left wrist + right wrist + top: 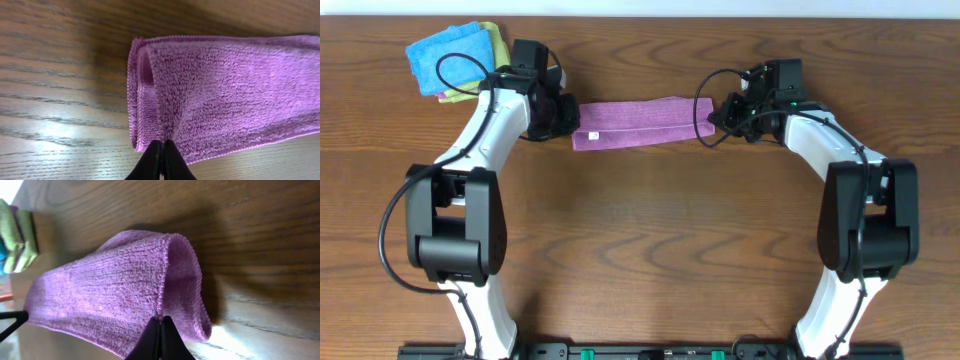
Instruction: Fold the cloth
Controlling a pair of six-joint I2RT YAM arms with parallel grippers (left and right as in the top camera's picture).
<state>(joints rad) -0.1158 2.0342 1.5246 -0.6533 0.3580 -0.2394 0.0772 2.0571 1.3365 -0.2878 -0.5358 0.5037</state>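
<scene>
Overhead, the fingertips of the left end effector [565, 120] and the right end effector [713, 118] sit hidden under their own housings, so the pinched spots on the cloth [640, 123] do not show. The white tag [590, 134] is too small to read. From the left wrist the cloth runs out of frame toward the right. From the right wrist the yellow-green cloth [17, 240], far left on the surface [650, 230], is blurred and cropped.

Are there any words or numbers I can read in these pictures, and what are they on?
None can be read in any view.
White tag on the purple cloth: too small to tell whether anything is printed on it.
Blue cloth at the table's far corner: no label showing.
</scene>
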